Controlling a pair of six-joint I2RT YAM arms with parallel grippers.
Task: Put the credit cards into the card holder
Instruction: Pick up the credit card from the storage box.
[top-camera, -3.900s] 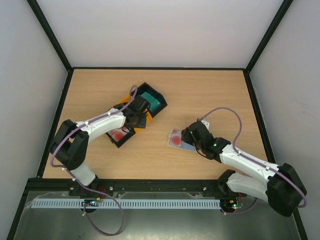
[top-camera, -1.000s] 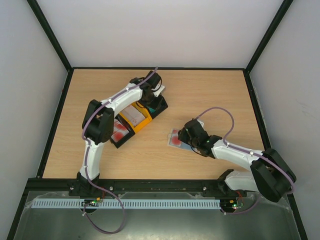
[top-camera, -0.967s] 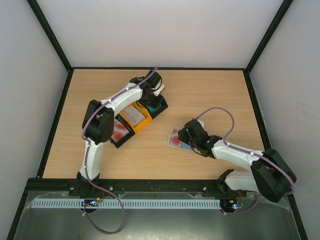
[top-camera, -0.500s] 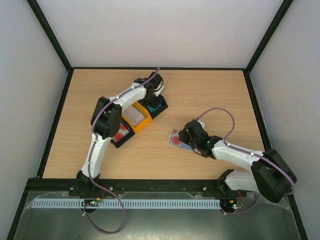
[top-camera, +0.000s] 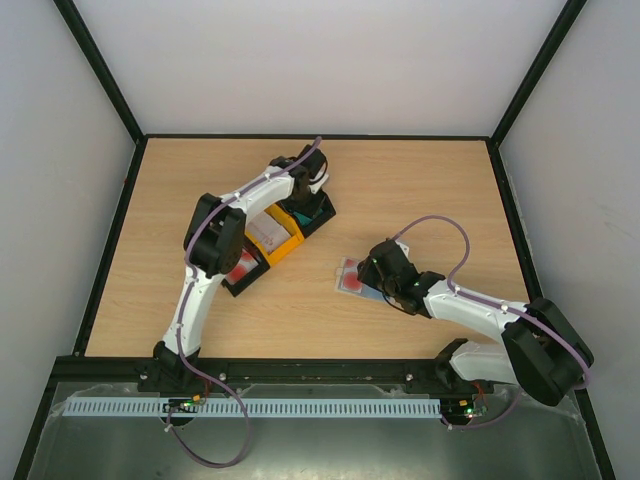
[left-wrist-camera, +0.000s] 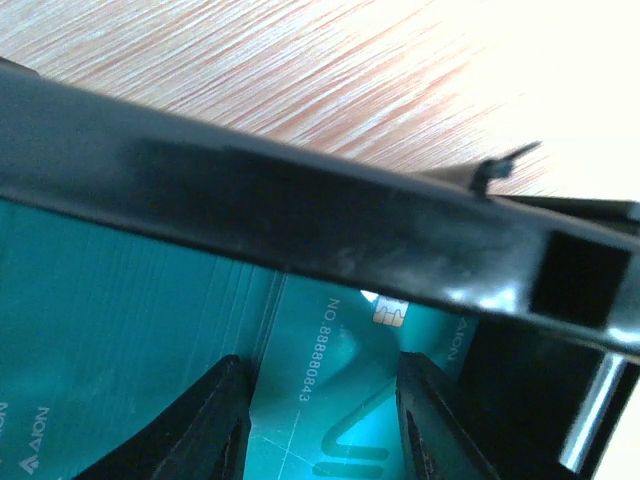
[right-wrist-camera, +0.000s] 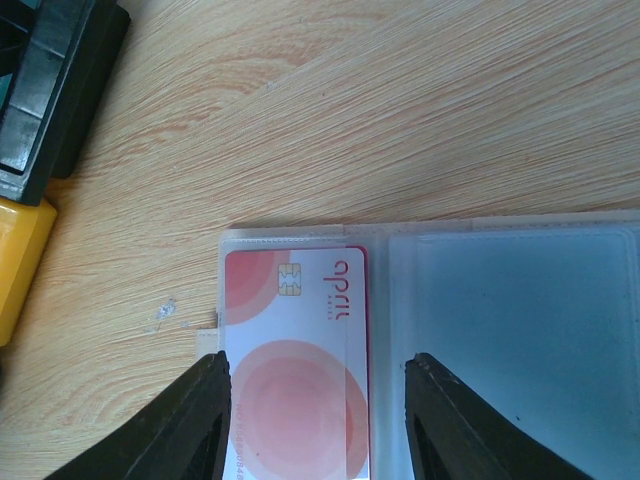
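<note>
Teal credit cards (left-wrist-camera: 120, 330) fill a black tray (left-wrist-camera: 300, 220). One teal card (left-wrist-camera: 340, 390) lies askew on the stack. My left gripper (left-wrist-camera: 325, 420) is low over it, jaws apart and open, holding nothing I can see. From above, the left gripper (top-camera: 303, 197) sits in that tray (top-camera: 318, 212). The card holder (right-wrist-camera: 520, 340) lies unfolded on the table with a red-and-white card (right-wrist-camera: 290, 390) in its left pocket. My right gripper (right-wrist-camera: 320, 425) stands open over it, fingers either side of that card. In the top view, the right gripper (top-camera: 372, 272) is at the holder (top-camera: 350, 277).
A yellow tray (top-camera: 285, 243) holds pale cards (top-camera: 264, 229). Beside it is a second black tray (top-camera: 245, 283) with red-and-white cards (top-camera: 238, 266). The yellow tray's corner (right-wrist-camera: 20, 260) and the black tray (right-wrist-camera: 60, 80) lie left of the holder. Walls enclose the table.
The left arm's elbow has swung right and forward while its gripper stayed in the teal tray, jaws a little narrower. The right arm has shifted slightly; the card holder has not moved.
</note>
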